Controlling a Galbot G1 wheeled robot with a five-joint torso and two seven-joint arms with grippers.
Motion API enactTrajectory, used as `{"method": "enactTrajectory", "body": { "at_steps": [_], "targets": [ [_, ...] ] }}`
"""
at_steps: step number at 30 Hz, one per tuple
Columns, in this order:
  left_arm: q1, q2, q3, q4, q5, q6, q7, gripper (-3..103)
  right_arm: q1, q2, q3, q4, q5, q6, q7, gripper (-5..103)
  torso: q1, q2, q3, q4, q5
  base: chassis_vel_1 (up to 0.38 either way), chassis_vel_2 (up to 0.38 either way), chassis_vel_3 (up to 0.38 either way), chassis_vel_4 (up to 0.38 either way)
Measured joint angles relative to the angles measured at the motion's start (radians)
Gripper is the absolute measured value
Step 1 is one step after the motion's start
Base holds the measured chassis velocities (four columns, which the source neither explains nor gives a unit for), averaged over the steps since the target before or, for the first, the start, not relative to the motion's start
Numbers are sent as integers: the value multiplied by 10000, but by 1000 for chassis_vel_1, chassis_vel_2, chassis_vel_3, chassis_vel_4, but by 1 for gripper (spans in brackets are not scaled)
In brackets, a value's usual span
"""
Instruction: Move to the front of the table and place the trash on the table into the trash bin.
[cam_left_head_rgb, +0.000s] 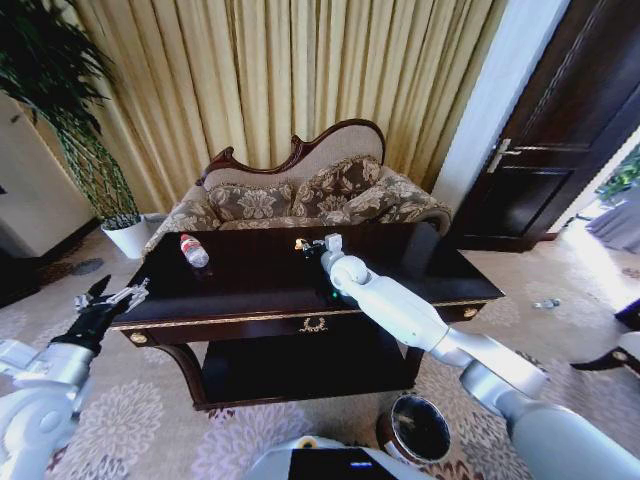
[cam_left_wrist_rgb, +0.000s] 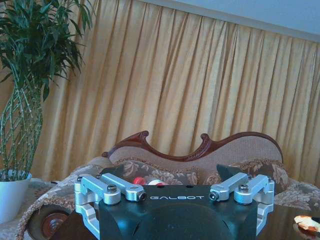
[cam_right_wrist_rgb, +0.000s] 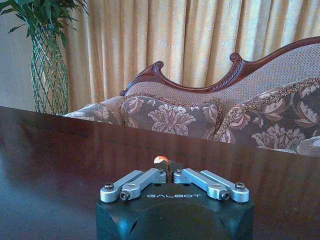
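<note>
Dark-brown table (cam_left_head_rgb: 250, 285) with gold trim, pale-yellow scrap (cam_right_wrist_rgb: 160, 159), floral sofa (cam_left_head_rgb: 300, 195), gold curtains (cam_left_head_rgb: 280, 70), dark bin (cam_left_head_rgb: 415, 428).

1. Long glossy dark-brown wooden console table (cam_left_head_rgb: 250, 290): we record gold trim along the front edge, a gold emblem at front centre, curved legs and a lower shelf. It stands in front of a sofa, level, its top reflecting the light.

2. Tiny pale yellow-orange crumpled scrap of trash (cam_right_wrist_rgb: 160, 159): we find it on the tabletop toward the rear centre, touching or just beside the closed fingertips of the right gripper (cam_right_wrist_rgb: 169, 169); whether it is pinched we cannot tell.

3. Small round dark brown-black cylindrical trash bin (cam_left_head_rgb: 417, 430): upright on the patterned carpet, in front of the table near its right end, mouth open upward.
</note>
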Motion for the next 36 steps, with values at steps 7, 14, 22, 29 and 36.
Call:
{"method": "enactTrajectory", "body": {
  "at_steps": [7, 14, 22, 29, 36],
  "targets": [
    [-3, 26, -3, 24, -13, -4, -6, 100, -49, 6, 21, -14, -59, 32, -33, 0, 0, 0, 0, 0, 0, 0, 0, 0, 0],
    [-29, 59, 0, 27, -37, -7, -18, 100, -111, -24, 214, 263, -49, 179, 97, 0, 0, 0, 0, 0, 0, 0, 0, 0, 0],
    [-53, 66, -3, 19, -52, -7, -24, 100, -5, -181, 941, 851, 21, 568, 473, 0, 0, 0, 0, 1, 0, 0, 0, 0, 0],
    [-135, 172, 17, 8, -160, 17, -26, 100, -384, -1024, 1621, 1539, -405, 617, 698, 0, 0, 0, 0, -2, 0, 0, 0, 0, 0],
    [-363, 713, 48, 208, -354, 86, -68, 100, -1974, -2828, 3088, 2829, -514, -228, 813, 0, 0, 0, 0, -3, 3, 0, 0, 0, 0]
  ]
}}
